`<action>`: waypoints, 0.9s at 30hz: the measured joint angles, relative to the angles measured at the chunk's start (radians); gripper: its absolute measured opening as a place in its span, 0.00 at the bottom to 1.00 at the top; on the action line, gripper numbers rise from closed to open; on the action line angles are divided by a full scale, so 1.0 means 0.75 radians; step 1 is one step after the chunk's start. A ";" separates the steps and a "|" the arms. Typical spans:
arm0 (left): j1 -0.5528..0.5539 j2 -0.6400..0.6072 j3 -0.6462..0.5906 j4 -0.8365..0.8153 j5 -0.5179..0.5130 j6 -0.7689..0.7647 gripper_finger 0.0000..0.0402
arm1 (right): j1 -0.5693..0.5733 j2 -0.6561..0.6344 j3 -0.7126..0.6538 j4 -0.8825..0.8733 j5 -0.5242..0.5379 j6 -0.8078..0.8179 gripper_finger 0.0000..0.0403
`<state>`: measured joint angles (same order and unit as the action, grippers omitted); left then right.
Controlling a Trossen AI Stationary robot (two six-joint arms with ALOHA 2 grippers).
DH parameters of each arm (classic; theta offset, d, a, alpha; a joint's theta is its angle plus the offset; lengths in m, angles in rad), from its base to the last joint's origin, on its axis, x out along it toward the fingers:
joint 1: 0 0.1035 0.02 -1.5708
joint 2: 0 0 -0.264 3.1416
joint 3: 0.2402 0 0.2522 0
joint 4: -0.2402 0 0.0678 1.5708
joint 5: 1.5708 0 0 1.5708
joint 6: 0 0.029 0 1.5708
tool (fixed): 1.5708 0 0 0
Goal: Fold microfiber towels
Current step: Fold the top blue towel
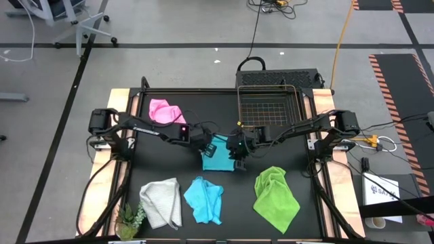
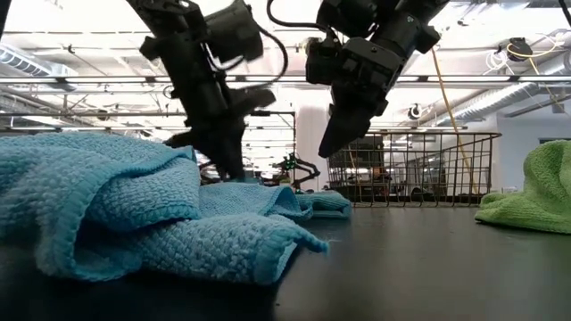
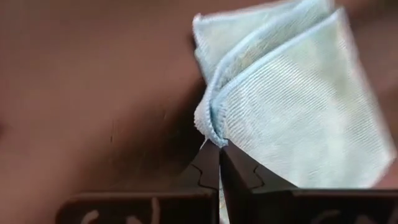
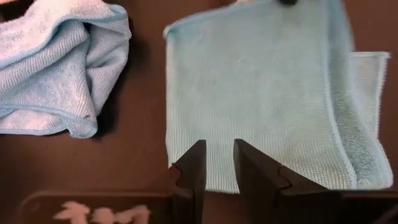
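While unlabelled, pinched blue towel (image 3: 292, 106).

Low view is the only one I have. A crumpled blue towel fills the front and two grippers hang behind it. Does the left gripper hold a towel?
Observer: Yes. The left gripper is shut on a corner of the folded blue towel.
Operator: And the right one?
Observer: The right gripper is open at that towel's edge and is closed on nothing.
Operator: Which towels are not folded?
Observer: Four lie loose: the pink towel, the white-grey towel, the crumpled blue towel and the lime green towel.
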<state>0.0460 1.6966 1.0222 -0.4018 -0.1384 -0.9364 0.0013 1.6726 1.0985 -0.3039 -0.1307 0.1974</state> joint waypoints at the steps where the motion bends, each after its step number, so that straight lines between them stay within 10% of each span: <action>1: 0.000 -0.021 0.000 -0.004 -0.026 0.001 0.01 | 0.000 0.000 0.000 -0.005 0.000 0.000 0.19; 27: 0.155 0.024 0.002 0.250 -0.114 0.234 0.04 | 0.001 0.000 0.000 -0.026 -0.005 0.036 0.19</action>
<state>0.1619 1.7149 1.0236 -0.2141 -0.2242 -0.7612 0.0017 1.6726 1.0985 -0.3235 -0.1345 0.2241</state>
